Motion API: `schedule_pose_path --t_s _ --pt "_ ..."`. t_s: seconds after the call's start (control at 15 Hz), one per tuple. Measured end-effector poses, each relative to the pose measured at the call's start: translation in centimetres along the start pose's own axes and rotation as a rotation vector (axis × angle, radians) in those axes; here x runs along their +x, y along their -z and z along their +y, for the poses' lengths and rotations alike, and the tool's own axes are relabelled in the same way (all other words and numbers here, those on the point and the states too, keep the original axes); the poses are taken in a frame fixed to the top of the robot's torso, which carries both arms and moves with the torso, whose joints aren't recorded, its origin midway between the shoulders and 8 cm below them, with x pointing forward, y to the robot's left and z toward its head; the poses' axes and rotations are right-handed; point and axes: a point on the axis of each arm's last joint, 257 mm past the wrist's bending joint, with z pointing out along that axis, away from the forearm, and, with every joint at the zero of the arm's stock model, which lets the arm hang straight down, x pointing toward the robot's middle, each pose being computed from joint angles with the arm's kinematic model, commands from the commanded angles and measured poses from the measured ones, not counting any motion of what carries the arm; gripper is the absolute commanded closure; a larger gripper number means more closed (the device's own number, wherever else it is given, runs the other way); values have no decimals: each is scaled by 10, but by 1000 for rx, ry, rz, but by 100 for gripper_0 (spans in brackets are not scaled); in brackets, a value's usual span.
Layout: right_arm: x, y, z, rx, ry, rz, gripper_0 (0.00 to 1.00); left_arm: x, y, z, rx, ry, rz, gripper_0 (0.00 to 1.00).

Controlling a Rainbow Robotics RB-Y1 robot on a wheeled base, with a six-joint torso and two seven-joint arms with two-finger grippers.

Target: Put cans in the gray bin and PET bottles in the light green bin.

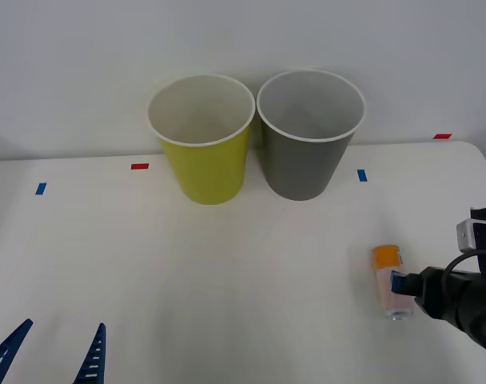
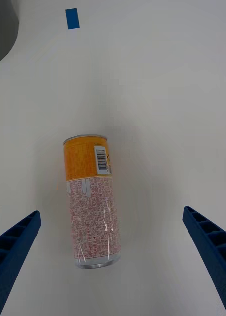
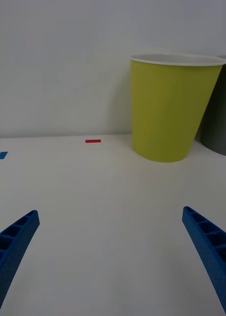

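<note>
1. Front view: the can (image 1: 392, 282) is lying on its side on the white table (image 1: 227, 280), over on the robot's right and well in front of the gray bin (image 1: 308, 136). The light green bin (image 1: 203, 140) stands right beside the gray one, with the rims close to touching. The right gripper (image 1: 403, 284) is still well above the can. The left gripper (image 1: 51, 352) is parked well above the table at the near left, well away from everything. My worry here is that a can on its side is basically a roller, so one bump from a finger before the squeeze could send it rolling off across the table.

2. Right wrist view: the right gripper's fingers (image 2: 17, 247) are spread wide apart with nothing held. The can (image 2: 91, 202) lies between them but off-centre, nearer one finger, with its orange end pointing away. If they close from this offset, I'd guess the near finger hits first and shoves the can sideways or twists it. The smooth metal might also slip in the grip.

3. Left wrist view: the left gripper's fingers (image 3: 207, 247) are wide apart too, with nothing between them, looking toward the light green bin (image 3: 169, 108). With the two bins this close together, a sloppy drop could clip a rim or land the can in the green one by mistake.
</note>
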Motion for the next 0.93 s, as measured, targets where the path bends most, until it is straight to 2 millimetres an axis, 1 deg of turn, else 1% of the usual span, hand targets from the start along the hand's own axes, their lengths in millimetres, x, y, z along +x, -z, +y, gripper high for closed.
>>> schedule_pose_path --t_s 0.27,0.47,0.53,0.73,0.93 --pt "-7 -25 -7 -32 -1 67 0 0 0 0 0 0 0 0" --pt "-9 -36 -12 -52 14 110 0 0 0 0 0 0 0 0" --pt "-10 -41 -10 -62 10 124 0 0 0 0 0 0 0 0" --pt "-14 -55 3 -111 5 163 0 0 0 0 0 0 0 0" --pt "-15 -68 1 -99 62 206 0 0 0 0 0 0 0 0"
